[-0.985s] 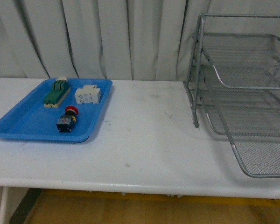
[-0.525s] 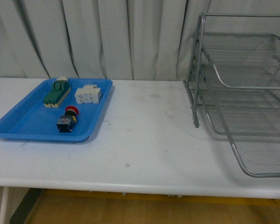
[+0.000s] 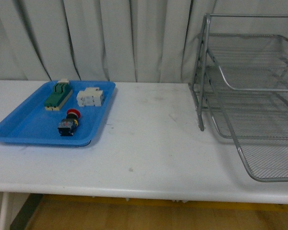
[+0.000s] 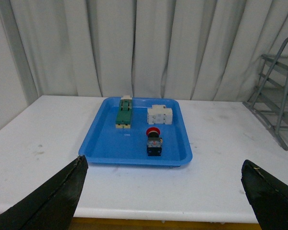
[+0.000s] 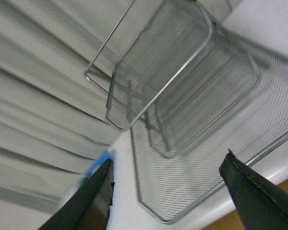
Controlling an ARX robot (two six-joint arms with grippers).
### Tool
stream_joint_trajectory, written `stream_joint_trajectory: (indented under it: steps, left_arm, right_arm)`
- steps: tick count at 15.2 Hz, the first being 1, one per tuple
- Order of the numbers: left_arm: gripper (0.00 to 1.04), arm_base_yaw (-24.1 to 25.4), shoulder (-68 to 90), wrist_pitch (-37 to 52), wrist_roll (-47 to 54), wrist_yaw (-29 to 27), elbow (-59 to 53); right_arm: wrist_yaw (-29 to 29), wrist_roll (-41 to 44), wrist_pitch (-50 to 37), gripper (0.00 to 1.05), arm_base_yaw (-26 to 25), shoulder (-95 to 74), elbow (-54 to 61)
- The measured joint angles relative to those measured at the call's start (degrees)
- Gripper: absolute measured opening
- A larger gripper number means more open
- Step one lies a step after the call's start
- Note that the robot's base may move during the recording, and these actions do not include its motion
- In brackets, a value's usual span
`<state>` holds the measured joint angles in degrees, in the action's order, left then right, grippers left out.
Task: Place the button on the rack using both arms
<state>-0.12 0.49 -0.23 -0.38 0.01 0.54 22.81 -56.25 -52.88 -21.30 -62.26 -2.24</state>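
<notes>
Both grippers stand with jaws spread wide, holding nothing: the left gripper (image 4: pixel 163 164) faces the blue tray (image 4: pixel 105 143), the right gripper (image 5: pixel 168 159) faces the rack (image 5: pixel 182 96). In the front view the button (image 3: pixel 69 122) lies in the tray at left centre, red cap toward the curtain (image 3: pixel 110 38), just before the white blocks (image 3: pixel 90 97) and green-and-cream block (image 3: pixel 58 95); the rack fills the right side.

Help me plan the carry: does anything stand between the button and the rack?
Nothing visible does. The button lies in the blue tray, and only that tray's low rim rises on the way across the table to the rack.
</notes>
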Motion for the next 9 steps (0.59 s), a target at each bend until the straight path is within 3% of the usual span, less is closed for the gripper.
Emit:
stream_joint_trajectory:
  steps: [2,3,4,5,6,9]
  left_arm:
    - [0.98,0.0,0.0,0.0,0.0,0.0,0.0]
    - [0.98,0.0,0.0,0.0,0.0,0.0,0.0]
    - [0.98,0.0,0.0,0.0,0.0,0.0,0.0]
    - [0.98,0.0,0.0,0.0,0.0,0.0,0.0]
    - [0.98,0.0,0.0,0.0,0.0,0.0,0.0]
    - [0.98,0.0,0.0,0.0,0.0,0.0,0.0]
  right_arm:
    - [-6.8,31.1,22.8,0.52,5.3,26.3,1.7]
    - [-12.0,42.1,36.4,0.39,10.2,40.4,1.6]
    - [-18.4,48.1,45.5,0.28,17.2,51.7,1.6]
    - [-21.1,52.0,51.5,0.15,21.7,60.1,1.6]
    - [-22.3,53.9,52.9,0.02,21.5,62.1,1.6]
    - [-22.8,55.5,53.1,0.02,21.3,62.0,1.6]
